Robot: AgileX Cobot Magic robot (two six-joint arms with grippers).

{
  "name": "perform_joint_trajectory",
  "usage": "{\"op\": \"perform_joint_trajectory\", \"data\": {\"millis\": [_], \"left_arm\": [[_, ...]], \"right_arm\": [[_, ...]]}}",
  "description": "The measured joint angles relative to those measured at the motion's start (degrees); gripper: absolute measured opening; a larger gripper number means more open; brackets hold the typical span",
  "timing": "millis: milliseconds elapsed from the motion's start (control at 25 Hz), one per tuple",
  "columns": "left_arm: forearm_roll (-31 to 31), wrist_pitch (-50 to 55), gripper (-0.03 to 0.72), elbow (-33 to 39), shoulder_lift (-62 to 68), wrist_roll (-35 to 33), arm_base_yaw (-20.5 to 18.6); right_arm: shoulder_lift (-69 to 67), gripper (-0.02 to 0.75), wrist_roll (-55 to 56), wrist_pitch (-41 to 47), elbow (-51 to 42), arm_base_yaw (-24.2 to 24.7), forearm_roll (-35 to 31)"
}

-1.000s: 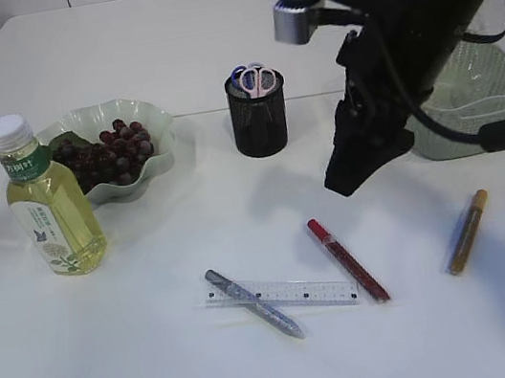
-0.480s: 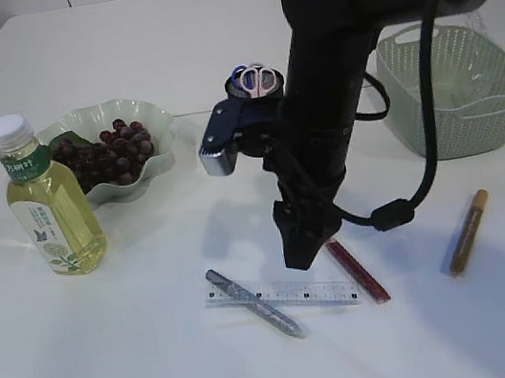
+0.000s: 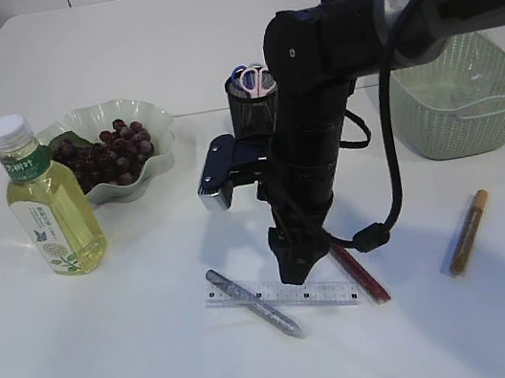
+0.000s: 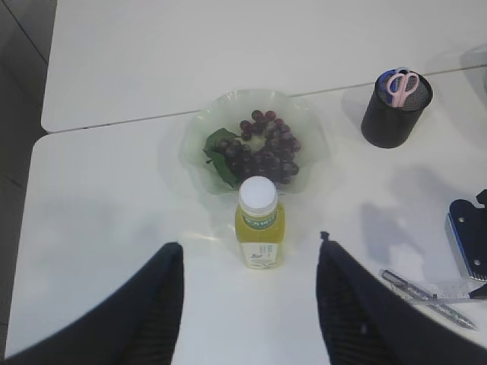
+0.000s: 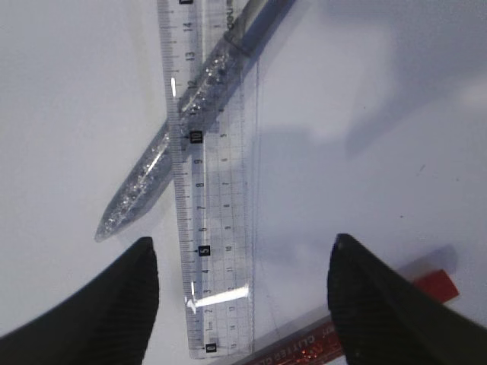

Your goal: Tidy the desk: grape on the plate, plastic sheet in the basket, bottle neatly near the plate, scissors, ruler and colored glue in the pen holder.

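White table below: my right gripper (image 5: 240, 293) hangs with jaws spread astride the ruler (image 5: 211, 228), its long axis crossing between them.

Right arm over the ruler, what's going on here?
The right gripper hangs just above the clear ruler, jaws open and holding nothing. A silver glue pen lies across the ruler, a red one beside it, a gold one further right. The scissors are in the pen holder. The left gripper waits open high over the table.
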State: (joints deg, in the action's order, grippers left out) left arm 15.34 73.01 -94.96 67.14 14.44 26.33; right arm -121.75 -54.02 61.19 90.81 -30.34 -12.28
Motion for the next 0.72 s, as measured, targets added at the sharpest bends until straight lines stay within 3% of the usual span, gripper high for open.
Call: {"op": "perform_joint_trajectory", "data": {"millis": [720], "left_arm": [[1.75, 0.00, 0.411, 0.00, -0.05, 0.00, 0.00]], "right_arm": [[-3.00, 0.525, 1.01, 0.67, 0.22, -0.38, -0.61]]}}
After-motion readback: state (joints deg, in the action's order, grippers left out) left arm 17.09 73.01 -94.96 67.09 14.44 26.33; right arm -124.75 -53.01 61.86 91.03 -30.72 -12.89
